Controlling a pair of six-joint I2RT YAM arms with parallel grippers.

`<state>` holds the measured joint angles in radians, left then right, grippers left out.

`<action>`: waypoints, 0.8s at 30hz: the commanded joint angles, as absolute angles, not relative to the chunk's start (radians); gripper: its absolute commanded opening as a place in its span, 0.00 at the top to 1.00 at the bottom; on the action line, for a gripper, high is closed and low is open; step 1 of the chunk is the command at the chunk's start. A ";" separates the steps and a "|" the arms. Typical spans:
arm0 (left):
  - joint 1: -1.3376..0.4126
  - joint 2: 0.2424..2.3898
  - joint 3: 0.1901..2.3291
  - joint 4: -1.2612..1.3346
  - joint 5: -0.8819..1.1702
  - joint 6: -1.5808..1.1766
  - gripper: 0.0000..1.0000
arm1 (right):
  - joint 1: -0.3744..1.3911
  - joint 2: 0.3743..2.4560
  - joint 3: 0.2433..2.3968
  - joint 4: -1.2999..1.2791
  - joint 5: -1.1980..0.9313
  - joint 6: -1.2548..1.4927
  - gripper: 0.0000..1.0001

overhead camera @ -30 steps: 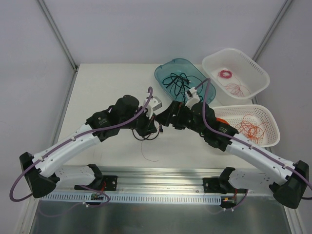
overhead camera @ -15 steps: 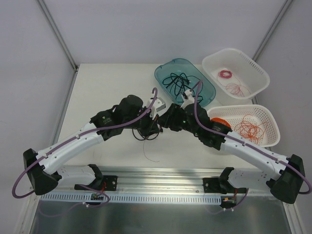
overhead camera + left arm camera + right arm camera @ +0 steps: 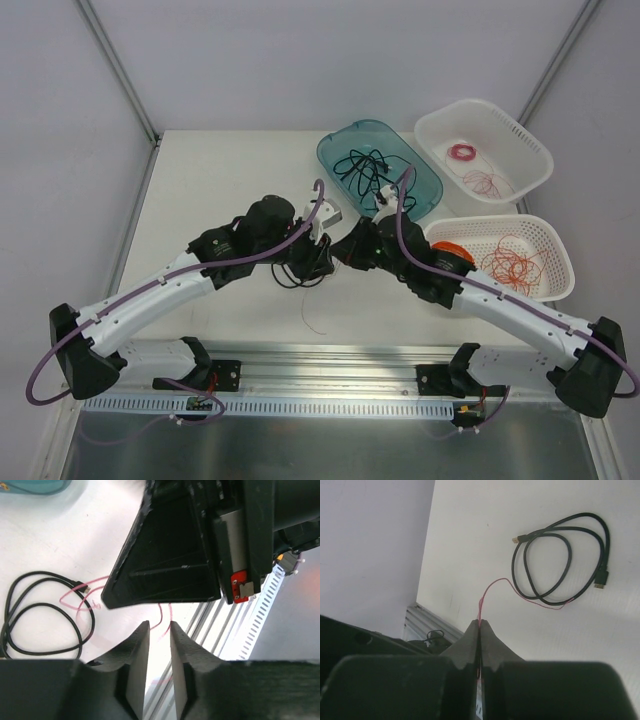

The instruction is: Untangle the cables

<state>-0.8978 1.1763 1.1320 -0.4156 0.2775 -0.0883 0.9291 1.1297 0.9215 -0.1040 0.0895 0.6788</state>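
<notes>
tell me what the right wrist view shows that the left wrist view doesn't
Only the right wrist view: the right tool shut on the red wire, and both plugs of the black cord. Only the left wrist view: the left tool with a slim gap between its fingers, the right arm close above it, and a corner of the teal tray. Both: the looped black cord lying on the white table, with the red wire by it.
</notes>
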 commanded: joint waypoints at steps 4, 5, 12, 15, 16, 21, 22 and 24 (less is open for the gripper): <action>-0.907 1.173 1.131 -0.374 0.218 -0.113 0.50 | 0.931 1.060 1.006 -0.225 0.212 0.549 0.99; -0.908 1.172 1.132 -0.374 0.209 -0.115 0.46 | 0.931 1.049 1.040 -0.245 0.228 0.526 0.99; -0.852 1.149 1.123 -0.376 0.123 -0.113 0.08 | 0.901 1.022 1.248 -0.465 0.419 0.278 0.99; -0.754 1.140 1.095 -0.376 0.127 -0.138 0.01 | 0.839 1.031 1.321 -0.508 0.449 0.128 0.99; -0.727 1.134 1.088 -0.376 0.136 -0.156 0.01 | 0.816 1.032 1.357 -0.511 0.451 0.095 0.99; -0.574 1.120 1.025 -0.385 0.101 -0.195 0.01 | 0.610 1.071 1.466 -0.497 0.445 -0.116 0.99; -0.524 1.114 1.017 -0.388 0.091 -0.201 0.01 | 0.573 1.098 1.489 -0.495 0.433 -0.136 0.99; -0.474 1.109 0.991 -0.394 0.060 -0.210 0.01 | 0.467 1.126 1.541 -0.471 0.417 -0.190 0.99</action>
